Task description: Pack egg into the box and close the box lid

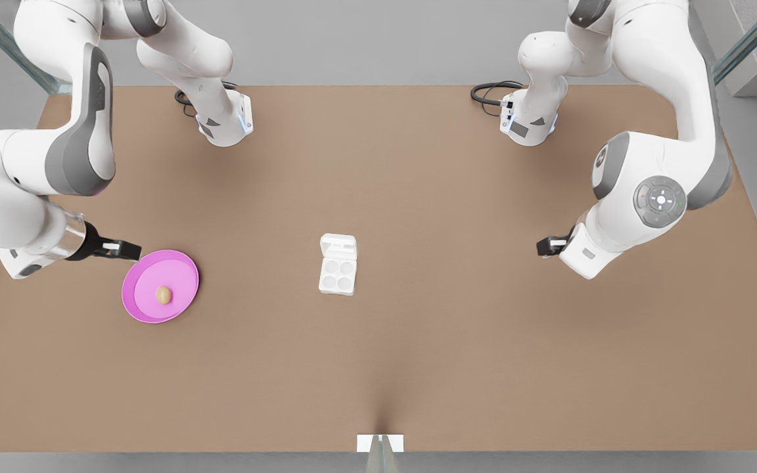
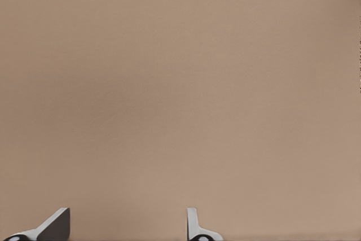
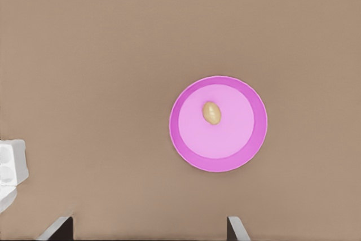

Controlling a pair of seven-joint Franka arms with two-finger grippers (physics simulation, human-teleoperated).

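Note:
The tan egg (image 1: 164,295) (image 3: 211,112) lies in the middle of a round pink plate (image 1: 130,289) (image 3: 181,139) on the front view's left. My right gripper (image 1: 125,249) (image 3: 148,231) hovers at the plate's far rim, open and holding nothing. The white box (image 1: 338,276) (image 3: 11,162) sits at the table's centre with its four cups bare. The box lid (image 1: 338,247) stands open, tilted up behind the cups. My left gripper (image 1: 545,246) (image 2: 124,229) waits on the front view's right, well away from the box, open over bare table.
The brown table (image 1: 457,341) stretches wide around the box and plate. Both arm bases (image 1: 224,125) (image 1: 528,125) stand at the far edge with cables beside them. A small white bracket (image 1: 380,443) sits at the near edge.

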